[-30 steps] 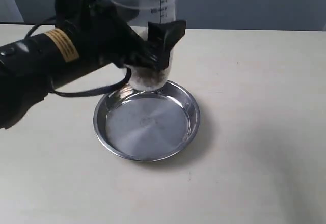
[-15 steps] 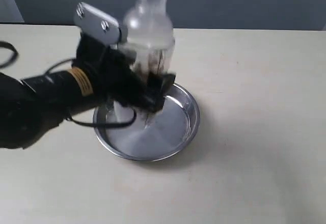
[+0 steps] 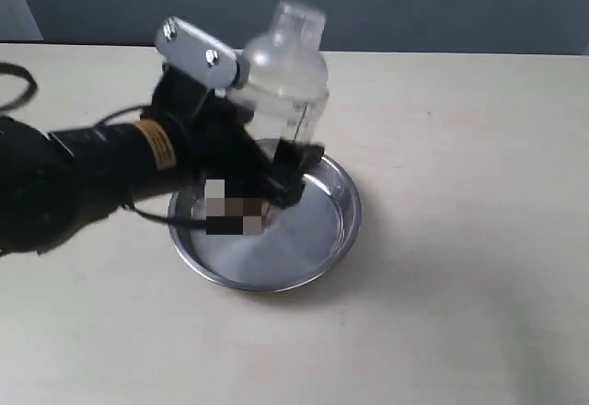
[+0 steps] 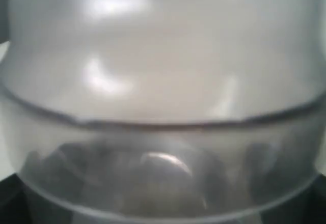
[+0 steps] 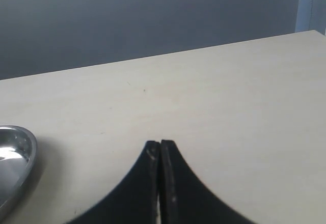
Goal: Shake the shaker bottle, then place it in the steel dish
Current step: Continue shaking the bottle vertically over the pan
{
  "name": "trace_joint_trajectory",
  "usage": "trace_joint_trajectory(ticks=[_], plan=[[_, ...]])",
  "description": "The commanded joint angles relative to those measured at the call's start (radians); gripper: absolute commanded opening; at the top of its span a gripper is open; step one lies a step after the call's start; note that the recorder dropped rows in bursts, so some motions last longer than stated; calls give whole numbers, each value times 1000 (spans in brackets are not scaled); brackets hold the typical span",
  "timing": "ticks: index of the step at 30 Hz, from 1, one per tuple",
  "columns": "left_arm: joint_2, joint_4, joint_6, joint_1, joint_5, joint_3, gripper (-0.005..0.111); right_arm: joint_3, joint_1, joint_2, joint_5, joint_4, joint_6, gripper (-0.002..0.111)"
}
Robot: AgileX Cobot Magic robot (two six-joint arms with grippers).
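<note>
Shaker bottle [image 3: 283, 83] lower, over steel dish [image 3: 333, 225]

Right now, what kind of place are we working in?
Probably a lab test bench: plain beige tabletop, blank grey wall behind, and the steel dish and shaker bottle as the props.

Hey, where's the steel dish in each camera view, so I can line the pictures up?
Exterior view: the steel dish sits mid-picture on the table, below the shaker bottle held by the left gripper.
Left wrist view: not discernible; the shaker bottle fills the picture.
Right wrist view: a slice of its rim at that picture's lower left edge, apart from the shut right gripper.
Shared landmark: the table meeting the dark wall, exterior and right wrist views.
</note>
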Motion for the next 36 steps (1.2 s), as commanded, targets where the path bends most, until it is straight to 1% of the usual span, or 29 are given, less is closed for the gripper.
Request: trace_joint_trajectory(ticks=[1, 3, 4, 6, 8, 10, 11, 13, 14, 16, 18, 19, 22, 24, 26, 28, 29, 30, 32, 34, 35, 36], plan=[[-142, 0, 55, -6, -118, -103, 0, 1, -5, -3, -8, -3, 0, -1], [-95, -26, 42, 1, -50, -58, 0, 1, -5, -3, -8, -3, 0, -1], [-42, -65, 42, 3, -47, -13, 0, 1, -5, -3, -8, -3, 0, -1], [6, -120, 42, 5, -108, 22, 0, 1, -5, -3, -8, -3, 0, -1], [-25, -97, 42, 2, -211, 6, 0, 1, -5, -3, -8, -3, 0, -1], [-98, -37, 42, 0, -272, -51, 0, 1, -5, -3, -8, -3, 0, -1], [-118, 0, 48, 0, -260, -74, 0, 1, -5, -3, -8, -3, 0, -1], [-131, -16, 61, 0, -173, -82, 0, 1, -5, -3, -8, 2, 0, -1], [-113, -21, 61, 0, -108, -67, 0, 1, -5, -3, -8, 2, 0, -1], [-31, -33, 42, 0, -44, 4, 0, 1, -5, -3, -8, 2, 0, -1], [42, -39, 18, 0, -75, 61, 0, 1, -5, -3, -8, 2, 0, -1], [45, -39, 16, 0, -100, 65, 0, 1, -5, -3, -8, 2, 0, -1], [-44, -19, -3, 0, -197, 3, 0, 1, -5, -3, -8, 2, 0, -1], [-114, 27, -20, 0, -226, -53, 0, 1, -5, -3, -8, 2, 0, -1], [-137, 43, -23, 0, -187, -62, 0, 1, -5, -3, -8, 2, 0, -1], [-82, 42, -28, 0, -88, -12, 0, 1, -5, -3, -8, 2, 0, -1], [-42, 35, -37, 0, -70, 30, 0, 1, -5, -3, -8, 2, 0, -1], [5, 21, -37, 0, -76, 70, 0, 1, -5, -3, -8, 2, 0, -1], [37, 13, -37, 0, -153, 98, 0, 1, -5, -3, -8, 2, 0, -1], [-7, 43, -46, 0, -254, 72, 0, 1, -5, -3, -8, 2, 0, -1], [-44, 59, -56, 0, -289, 41, 0, 1, -5, -3, -8, 2, 0, -1], [-72, 67, -56, 0, -296, 14, 0, 1, -5, -3, -8, 2, 0, -1]])
